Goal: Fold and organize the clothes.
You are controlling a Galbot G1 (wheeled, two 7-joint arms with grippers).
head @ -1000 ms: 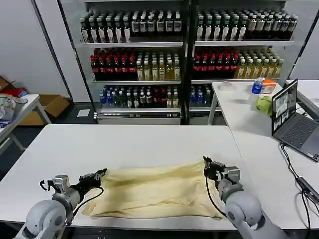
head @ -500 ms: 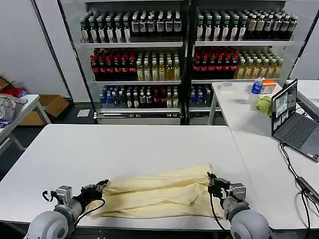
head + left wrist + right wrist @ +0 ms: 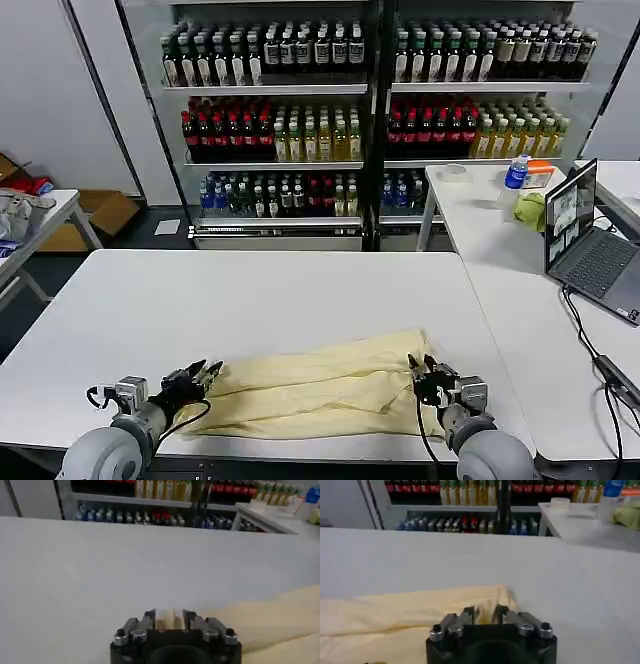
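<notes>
The cream-yellow T-shirt lies as a long, loosely doubled band across the near part of the white table, its near hem close to the table's front edge. The left gripper meets the band's left end; the left wrist view shows its 2 fingers open around a strip of the pale fabric. The right gripper meets the right end; in the right wrist view its fingers stand wide open over the cloth, with nothing held between them.

Risks, as judged:
1. If the next right grip is shallow, the thin cloth may slip out on the next pull, and 1 end would drag while the other stays.
2. Unequal travel of the 2 arms would skew the fold and wrinkle the middle.
3. Any further draw toward the robot could tip the hem over the front edge.

Open room: the table is bare beyond the shirt and to both sides, so a forward fold is unobstructed. The laptop stands well apart on the adjoining table.
</notes>
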